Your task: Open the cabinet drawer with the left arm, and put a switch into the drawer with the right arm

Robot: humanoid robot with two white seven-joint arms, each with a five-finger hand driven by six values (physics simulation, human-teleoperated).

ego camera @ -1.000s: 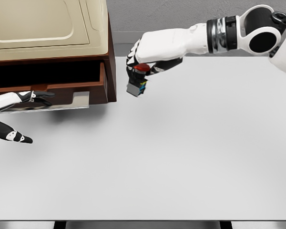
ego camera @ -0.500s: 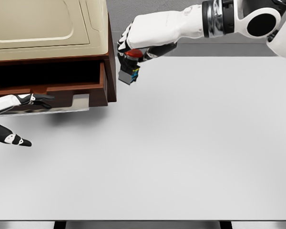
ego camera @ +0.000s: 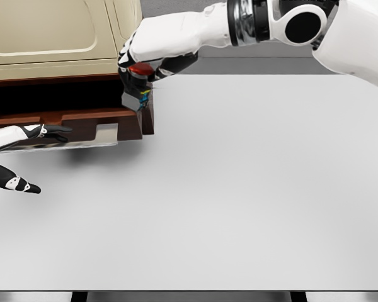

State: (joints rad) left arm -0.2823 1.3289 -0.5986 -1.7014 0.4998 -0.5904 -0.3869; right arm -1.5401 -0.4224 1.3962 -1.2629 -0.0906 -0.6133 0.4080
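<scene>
The switch [ego camera: 137,94], red-capped on a grey body, hangs over the right front corner of the pulled-out drawer [ego camera: 82,119], gripped by the curled fingers of the right hand [ego camera: 142,60]. The drawer's interior is dark, so any contents cannot be told. The left hand [ego camera: 31,135] lies with fingers extended by the drawer front of the cabinet [ego camera: 63,38], holding nothing.

Switch [ego camera: 137,95]: small grey block body with a red round cap on top and blue-yellow bits on one side. Upper left of centre in the frame, tilted, held off the table, over the right front corner of the drawer.

Drawer [ego camera: 82,118]: dark red-brown wood, pulled out, interior dark and in shadow. Left of the frame, below the cream top of the cabinet [ego camera: 57,38]. Front panel carries a pale notched plate along its lower edge.
</scene>
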